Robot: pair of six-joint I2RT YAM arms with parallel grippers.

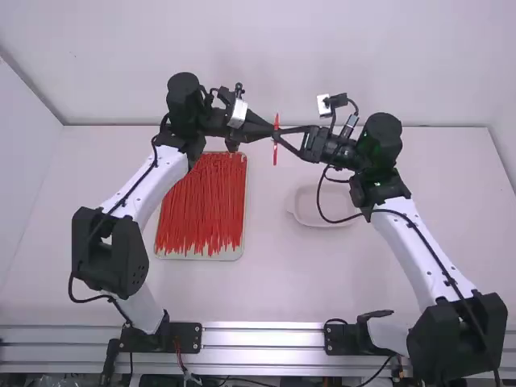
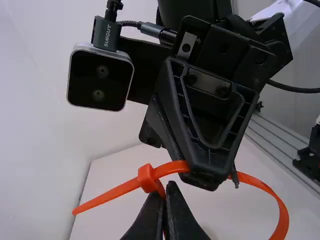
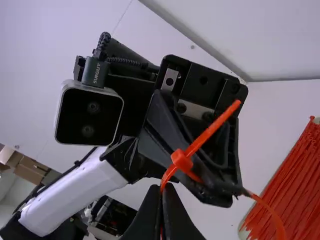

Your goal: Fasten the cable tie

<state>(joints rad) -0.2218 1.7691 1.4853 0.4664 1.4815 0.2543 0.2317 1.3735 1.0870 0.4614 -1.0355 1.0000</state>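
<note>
The left fingers [image 2: 150,220] are pressed together on the cable tie [image 2: 148,177] just under its square head, and the right fingers [image 3: 150,216] are likewise clamped on the strap below that head. The tie is held in the air between the two arms, above the tabletop [image 1: 274,270] and beyond the tray of spare ties [image 1: 198,256]; a white dish [image 1: 302,219] lies nearby. The strap appears already threaded through the head, with a wide loop left hanging. Tightening is judged to be the step in hand: the head must be kept steady while the free tail is drawn straight through, without twisting.
</note>
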